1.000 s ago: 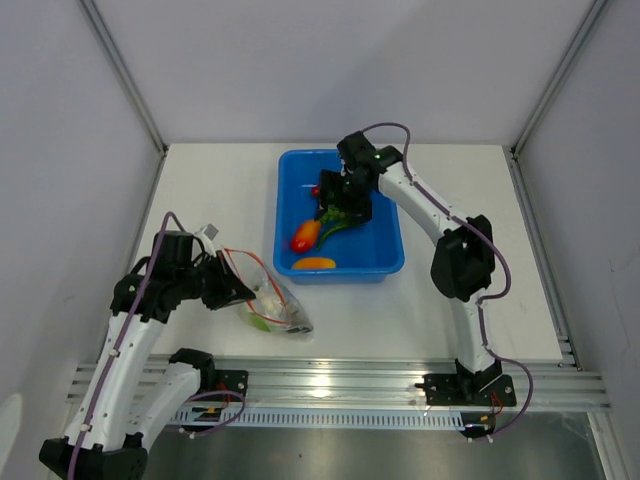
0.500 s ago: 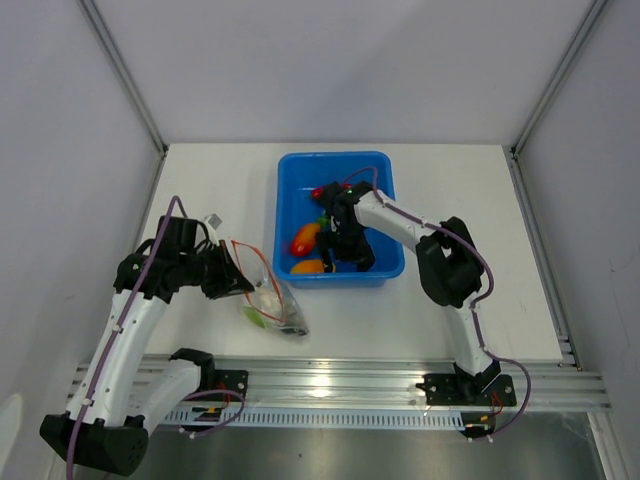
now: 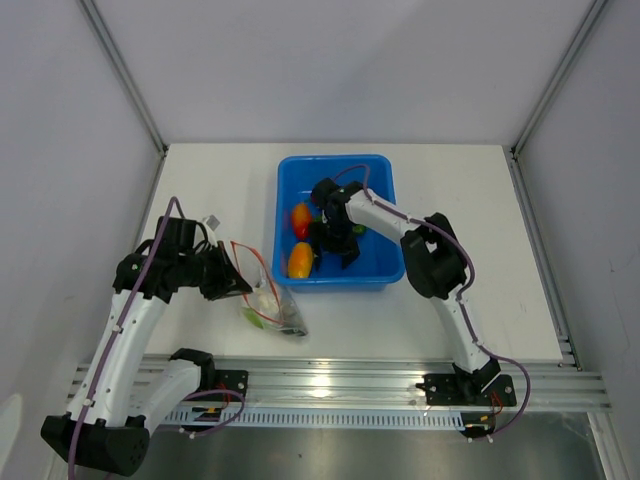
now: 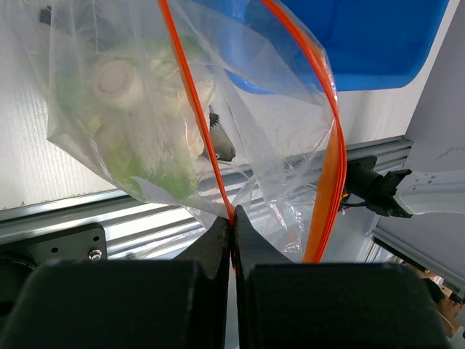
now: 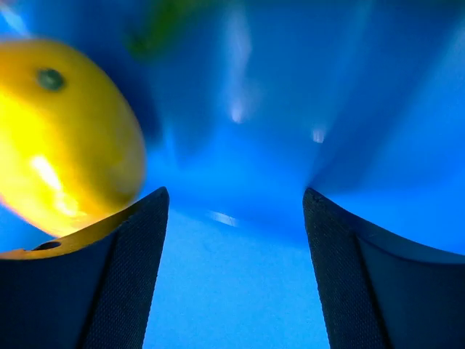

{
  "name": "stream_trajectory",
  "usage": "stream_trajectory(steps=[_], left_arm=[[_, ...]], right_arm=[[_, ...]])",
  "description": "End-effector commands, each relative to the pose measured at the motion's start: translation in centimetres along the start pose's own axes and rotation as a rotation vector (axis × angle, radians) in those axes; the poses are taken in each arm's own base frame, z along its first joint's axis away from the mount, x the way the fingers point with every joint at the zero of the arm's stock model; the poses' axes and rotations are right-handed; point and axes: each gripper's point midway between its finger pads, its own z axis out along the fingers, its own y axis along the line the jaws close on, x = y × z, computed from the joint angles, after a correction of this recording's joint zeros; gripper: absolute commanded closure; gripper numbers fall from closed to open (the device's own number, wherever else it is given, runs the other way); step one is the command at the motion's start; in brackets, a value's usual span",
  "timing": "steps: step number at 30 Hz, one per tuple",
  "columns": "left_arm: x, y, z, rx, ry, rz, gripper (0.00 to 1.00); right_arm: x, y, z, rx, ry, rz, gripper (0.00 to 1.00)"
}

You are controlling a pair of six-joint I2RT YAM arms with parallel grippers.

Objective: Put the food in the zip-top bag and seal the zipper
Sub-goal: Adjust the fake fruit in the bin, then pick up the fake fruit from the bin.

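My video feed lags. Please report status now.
Left gripper shut on zipper, bag mouth open. Right gripper open in blue bin, beside yellow-orange piece. No obstacle seen.

1 overhead view; 2 close wrist views, on its bag (image 3: 268, 300) and bin (image 3: 335, 160).

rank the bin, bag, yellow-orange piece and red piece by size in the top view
1. bin
2. bag
3. yellow-orange piece and red piece: they look about alike, so no ranking between them
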Motion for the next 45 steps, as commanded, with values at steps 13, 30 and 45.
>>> stream_trajectory(steps=[13,30,45], left_arm=[[-0.9,-0.6,-0.5,0.012,-0.023,0.017,1.00],[-1.0,-0.8,-0.2,0.029,-0.015,0.002,0.99],[-0.1,-1.0,-1.3,0.043,-0.027,0.008,0.99]], right_arm=[[-15.1,-0.8,-5.1,-0.107,-0.397,0.140,0.28],[-3.0,6.8,-5.4,-0.271,-0.189,-0.104,0.28],[-3.0,6.4,-1.8,-0.238,-0.202,-0.111,0.23]])
